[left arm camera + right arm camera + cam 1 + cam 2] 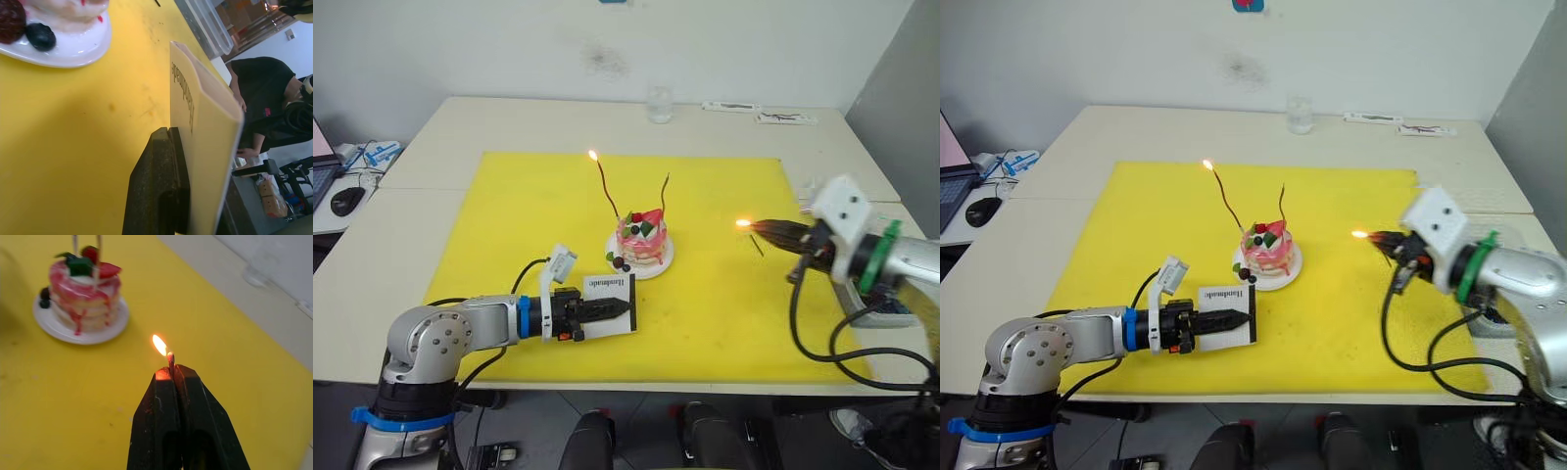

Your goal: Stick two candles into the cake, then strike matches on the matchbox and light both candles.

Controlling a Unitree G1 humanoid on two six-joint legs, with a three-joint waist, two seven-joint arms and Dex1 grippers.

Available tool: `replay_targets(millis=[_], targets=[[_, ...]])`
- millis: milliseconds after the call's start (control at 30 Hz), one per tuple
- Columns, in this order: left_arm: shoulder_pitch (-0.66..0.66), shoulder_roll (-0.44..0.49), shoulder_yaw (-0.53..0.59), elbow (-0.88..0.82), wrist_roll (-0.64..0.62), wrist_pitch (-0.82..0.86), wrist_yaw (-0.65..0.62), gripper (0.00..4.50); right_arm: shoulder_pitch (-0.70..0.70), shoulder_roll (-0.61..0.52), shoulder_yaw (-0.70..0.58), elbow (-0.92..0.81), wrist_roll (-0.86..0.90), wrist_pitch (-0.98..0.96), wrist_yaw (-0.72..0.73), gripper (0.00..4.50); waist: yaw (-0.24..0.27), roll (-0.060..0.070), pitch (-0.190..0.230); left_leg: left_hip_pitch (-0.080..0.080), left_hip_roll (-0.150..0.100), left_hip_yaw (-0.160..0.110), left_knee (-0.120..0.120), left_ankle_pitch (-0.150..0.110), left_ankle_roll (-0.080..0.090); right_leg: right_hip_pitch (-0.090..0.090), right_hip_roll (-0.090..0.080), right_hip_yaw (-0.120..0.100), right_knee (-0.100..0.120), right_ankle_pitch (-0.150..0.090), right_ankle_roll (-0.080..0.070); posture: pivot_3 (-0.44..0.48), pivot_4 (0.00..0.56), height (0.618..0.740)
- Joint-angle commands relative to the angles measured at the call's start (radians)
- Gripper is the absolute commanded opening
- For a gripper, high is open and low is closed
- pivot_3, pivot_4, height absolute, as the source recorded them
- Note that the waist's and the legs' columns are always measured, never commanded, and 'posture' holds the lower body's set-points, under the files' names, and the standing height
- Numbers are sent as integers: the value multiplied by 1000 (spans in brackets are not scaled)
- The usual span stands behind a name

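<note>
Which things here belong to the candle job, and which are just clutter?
Job: cake, lit candle, unlit candle, burning match in right gripper, matchbox in left gripper, spare match.
Clutter: glass, mouse.

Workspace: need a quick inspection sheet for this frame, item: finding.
Surface: pale table with a yellow mat on it.
Job's things: cake on a white plate, mid-mat; two candles stuck in it, the taller candle lit, the shorter candle unlit. A spare match lies on the mat.
Grippers: left gripper shut on the matchbox; right gripper shut on a burning match, short of the cake.
Clutter: glass and flat packets at the far edge.
Cables: black cable hangs from the right arm.
Surroundings: mouse on a side desk; a seated person in the left wrist view.
</note>
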Motion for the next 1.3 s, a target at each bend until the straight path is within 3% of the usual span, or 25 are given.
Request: replay_targets(millis=[33,200,500,600,933,1133,1300], targets=[[-1,0,-3,-43,-27,0,-13,0,76,-38,-141,33,-44,-65,-25,8,-1,0,0,0,0,1,0,0,0,0,0,1,0,0,0,0,150,740],[1,-39,-27,-68,-37,-6,6,0,223,-36,-262,164,-125,-129,-100,8,0,0,0,0,0,2,2,0,0,1,0,2,0,0,0,0,150,740],[8,-79,-37,-73,-36,-14,30,0,205,8,-220,394,-185,-164,-246,8,-4,0,0,3,0,5,3,0,0,3,0,6,0,1,1,0,150,740],[12,-87,-33,-77,-38,-16,42,0,185,15,-221,423,-174,-163,-257,670,-4,0,0,3,0,5,3,0,0,3,0,6,0,1,1,0,150,740],[28,-92,-18,-83,-48,-18,61,0,189,13,-252,380,-123,-197,-231,4341,-3,0,0,3,0,5,3,0,0,3,0,6,0,1,2,0,150,740],[19,-86,-20,-70,-40,-23,50,0,200,-4,-271,238,-33,-236,-141,4471,-3,1,0,3,0,5,3,0,0,3,0,6,0,1,2,0,150,740],[-2,-84,-19,-51,-38,-23,45,0,209,47,-226,114,92,-225,-84,4471,-2,0,0,3,0,5,3,0,0,3,0,6,-1,1,2,0,150,740]])
